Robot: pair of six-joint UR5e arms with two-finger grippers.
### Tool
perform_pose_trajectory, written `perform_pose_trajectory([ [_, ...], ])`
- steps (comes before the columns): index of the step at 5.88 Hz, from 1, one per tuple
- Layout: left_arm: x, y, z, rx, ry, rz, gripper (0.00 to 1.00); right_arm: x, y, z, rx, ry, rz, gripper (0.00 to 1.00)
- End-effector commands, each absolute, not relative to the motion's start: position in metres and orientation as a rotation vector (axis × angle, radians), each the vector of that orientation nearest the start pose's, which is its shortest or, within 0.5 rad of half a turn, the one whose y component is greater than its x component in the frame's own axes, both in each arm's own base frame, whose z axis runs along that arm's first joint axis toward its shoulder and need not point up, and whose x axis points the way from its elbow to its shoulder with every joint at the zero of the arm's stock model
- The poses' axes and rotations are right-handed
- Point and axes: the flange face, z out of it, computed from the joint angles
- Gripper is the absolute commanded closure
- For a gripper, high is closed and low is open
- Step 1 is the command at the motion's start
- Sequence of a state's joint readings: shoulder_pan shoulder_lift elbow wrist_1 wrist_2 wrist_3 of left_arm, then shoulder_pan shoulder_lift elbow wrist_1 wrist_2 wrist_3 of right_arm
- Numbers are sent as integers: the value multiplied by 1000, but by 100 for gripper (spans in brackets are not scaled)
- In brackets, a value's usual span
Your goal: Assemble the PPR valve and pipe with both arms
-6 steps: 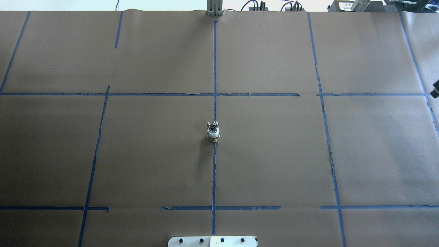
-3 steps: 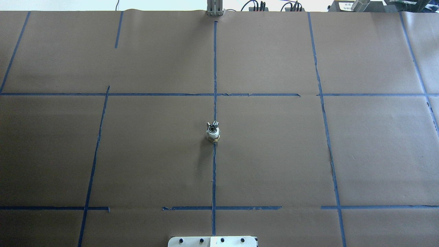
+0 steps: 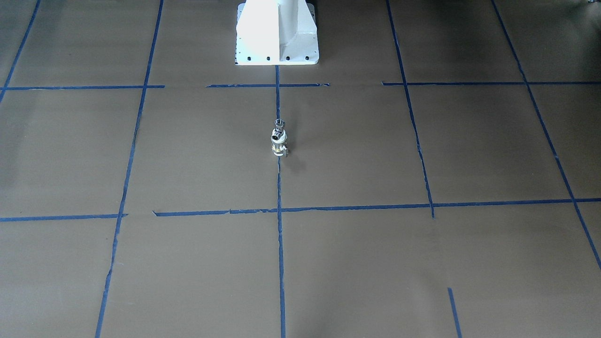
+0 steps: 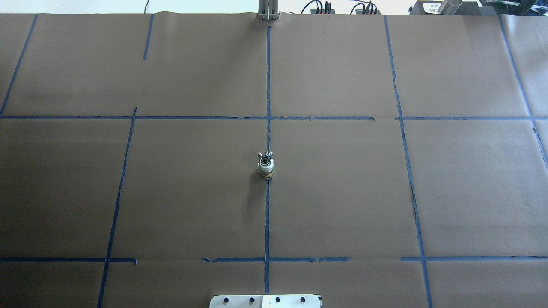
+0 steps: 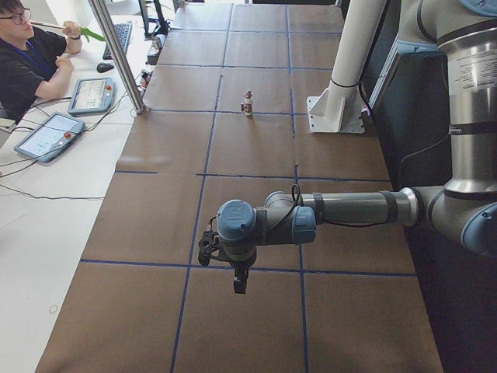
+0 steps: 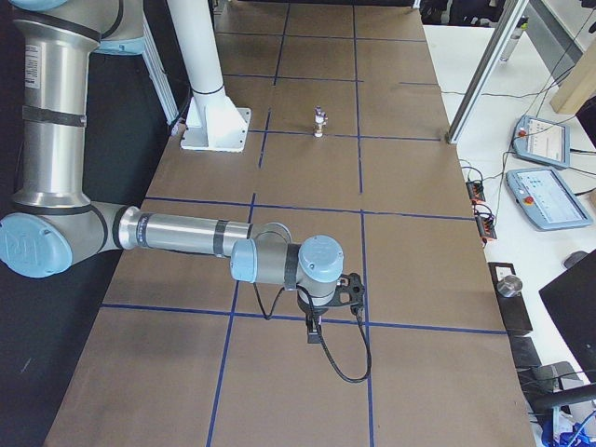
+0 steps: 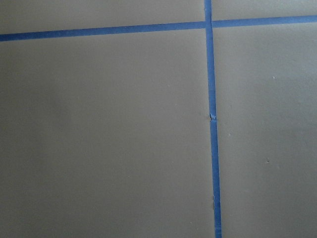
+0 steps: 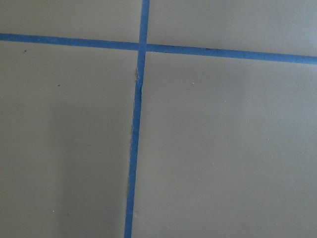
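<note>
The PPR valve [image 4: 266,170] stands upright on the centre blue tape line, with white plastic and a silvery middle. The chrome pipe [image 4: 266,156] sits on top of it, joined to it. The stack also shows in the front view [image 3: 279,138] and small in both side views [image 5: 248,103] [image 6: 319,121]. No gripper touches it. My left gripper [image 5: 208,250] hangs over the table's left end and my right gripper [image 6: 352,291] over its right end, both far from the stack. I cannot tell whether either is open or shut. The wrist views show no fingers.
Brown paper with a grid of blue tape lines [image 4: 268,85] covers the table. The robot's white base [image 3: 277,33] stands at the robot-side edge. An operator [image 5: 27,54] sits beside tablets [image 5: 46,136] past the far edge. A metal post [image 5: 116,54] stands there.
A dark part at the overhead view's right edge one second ago has moved out of that view. The joined valve and pipe have not moved.
</note>
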State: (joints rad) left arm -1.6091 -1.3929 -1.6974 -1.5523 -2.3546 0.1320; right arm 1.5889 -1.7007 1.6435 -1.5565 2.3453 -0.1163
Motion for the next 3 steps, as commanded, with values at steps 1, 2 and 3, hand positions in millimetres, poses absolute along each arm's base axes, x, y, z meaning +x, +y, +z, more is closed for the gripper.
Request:
perform_pose_trajectory([
  [1,-79,-409,679,0,786,61,0,71,-432,680,15,-786,-77,0],
  [2,-79,-408,681,-4,787,59,0,70,-432,680,14,-797,-75,0],
  [3,-79,-407,682,-9,787,57,0,70,-432,680,16,-802,-75,0],
])
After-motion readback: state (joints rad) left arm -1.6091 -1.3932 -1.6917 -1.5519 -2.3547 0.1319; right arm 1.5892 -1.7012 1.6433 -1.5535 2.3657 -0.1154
